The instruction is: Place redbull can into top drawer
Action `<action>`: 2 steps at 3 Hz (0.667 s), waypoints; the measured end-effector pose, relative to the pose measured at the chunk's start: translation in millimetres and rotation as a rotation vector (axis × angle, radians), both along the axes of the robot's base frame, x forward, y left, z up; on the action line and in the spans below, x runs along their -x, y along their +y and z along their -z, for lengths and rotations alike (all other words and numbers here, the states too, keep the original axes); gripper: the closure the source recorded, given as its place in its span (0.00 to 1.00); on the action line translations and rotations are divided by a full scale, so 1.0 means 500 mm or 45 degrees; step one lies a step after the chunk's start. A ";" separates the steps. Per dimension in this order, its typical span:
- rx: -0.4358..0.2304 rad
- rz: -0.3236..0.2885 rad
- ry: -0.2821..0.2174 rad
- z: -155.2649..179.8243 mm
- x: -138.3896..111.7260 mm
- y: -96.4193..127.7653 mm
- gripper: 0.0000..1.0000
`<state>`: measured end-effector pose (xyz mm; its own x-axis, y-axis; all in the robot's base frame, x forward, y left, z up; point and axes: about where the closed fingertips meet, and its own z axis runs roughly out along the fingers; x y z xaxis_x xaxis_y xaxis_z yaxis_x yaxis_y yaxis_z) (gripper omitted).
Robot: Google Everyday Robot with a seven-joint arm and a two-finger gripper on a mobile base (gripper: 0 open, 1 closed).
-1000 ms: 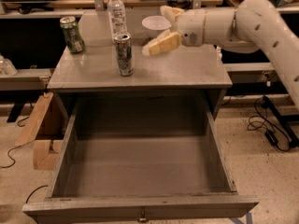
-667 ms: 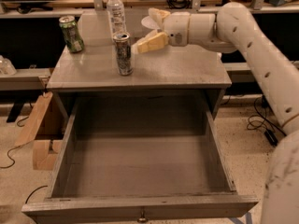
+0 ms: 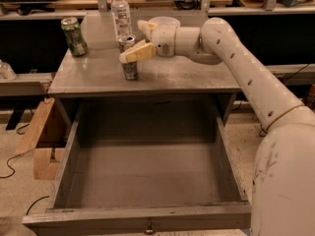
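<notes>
We see the redbull can (image 3: 129, 65) standing upright on the grey desk (image 3: 192, 77), toward the left half of the top and not yet in the drawer. The pincer (image 3: 132, 41) sits right at the redbull can, reaching in from its right. Its cream fingers (image 3: 139, 51) are spread wide: one crosses in front of the can's upper part, and the other points up behind and to the right of the can's shiny top. We cannot tell whether either finger actually touches the can.

The white arm (image 3: 246, 77) runs away from the redbull can to the right and down to the lower right corner of the view. Just behind the redbull can stands a clear plastic water bottle (image 3: 121, 13). Well to the left of the redbull can and a little further back stands a green can (image 3: 74, 36). Below and in front of the redbull can, the top drawer (image 3: 138, 219) is pulled fully out, with a small round knob (image 3: 149, 227) on its front panel. Lower left of the redbull can, beside the desk, a cardboard piece (image 3: 42, 141) leans on the floor.
</notes>
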<state>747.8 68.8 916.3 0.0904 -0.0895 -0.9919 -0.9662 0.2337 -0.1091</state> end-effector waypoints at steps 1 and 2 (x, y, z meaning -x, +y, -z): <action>-0.009 -0.019 0.028 0.016 0.026 0.037 0.18; 0.025 -0.030 0.034 0.022 0.071 0.061 0.41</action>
